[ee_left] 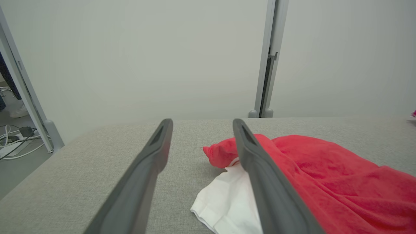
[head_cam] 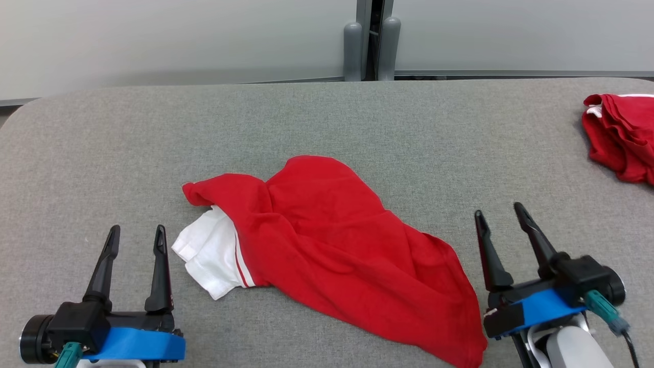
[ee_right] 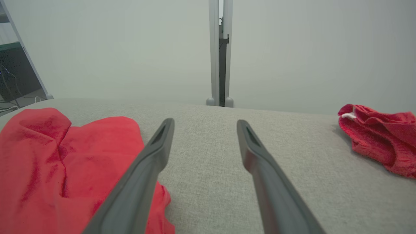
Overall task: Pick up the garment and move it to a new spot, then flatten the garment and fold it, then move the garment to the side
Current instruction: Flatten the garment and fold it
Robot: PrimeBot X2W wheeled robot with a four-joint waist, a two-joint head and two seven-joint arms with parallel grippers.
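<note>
A crumpled red knit garment with a white, red-striped sleeve lies in a loose heap at the middle of the grey fabric-covered table top, touched by neither arm. Its long axis runs on a diagonal, from the bunched collar and white sleeve at the far left down to a pointed red hem corner at the near right. The left gripper rests at the near left with its two dark fingers spread wide and nothing between them. The garment lies to its right, and the sleeve is just beside its inner fingertip. The right gripper stands at the near right, equally wide and empty, with the garment to its left and the hem corner close by its wrist. Each arm therefore has one end of the cloth near it. The left looks slightly better placed, since the sleeve is ahead of its fingers rather than back at the wrist. A second red crumpled cloth sits well apart at the table's far right edge.
</note>
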